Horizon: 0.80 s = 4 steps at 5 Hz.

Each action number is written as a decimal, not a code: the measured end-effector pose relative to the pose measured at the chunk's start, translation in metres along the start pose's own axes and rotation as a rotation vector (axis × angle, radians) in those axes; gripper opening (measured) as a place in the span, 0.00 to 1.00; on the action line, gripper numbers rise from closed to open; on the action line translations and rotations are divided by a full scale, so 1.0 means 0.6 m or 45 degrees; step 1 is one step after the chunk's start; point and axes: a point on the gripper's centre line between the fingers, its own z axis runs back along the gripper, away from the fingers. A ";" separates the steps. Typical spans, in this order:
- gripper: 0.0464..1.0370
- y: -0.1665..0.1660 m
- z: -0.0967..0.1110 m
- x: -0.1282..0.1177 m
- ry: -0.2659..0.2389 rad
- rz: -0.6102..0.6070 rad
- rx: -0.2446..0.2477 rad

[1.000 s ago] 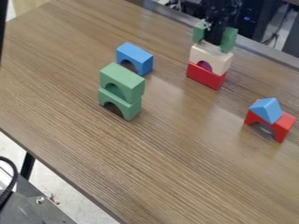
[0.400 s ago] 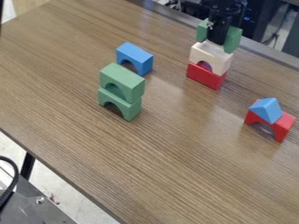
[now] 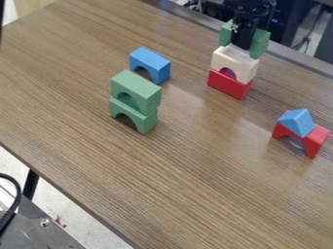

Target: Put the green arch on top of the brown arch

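Observation:
Near the top edge, right of centre, hangs the gripper [image 3: 244, 40], shut on a green arch [image 3: 259, 44]. One black finger covers the arch's middle, so its green ends show on both sides. Directly below is the pale, cream-brown arch [image 3: 235, 63], upright on a red block [image 3: 228, 84]. The held arch is right over the pale arch's top; I cannot tell if the two touch.
Two stacked green arches [image 3: 136, 91] stand left of centre, with a blue arch [image 3: 150, 63] just behind. At the right, a blue triangle [image 3: 297, 122] sits on a red arch [image 3: 317, 140]. The table's far edge runs behind the gripper.
Compared with a second ago, the gripper and its green arch stand slightly farther right over the pale arch. The other blocks have kept their places.

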 end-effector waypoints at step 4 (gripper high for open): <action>0.54 -0.001 -0.002 0.004 -0.025 0.014 -0.007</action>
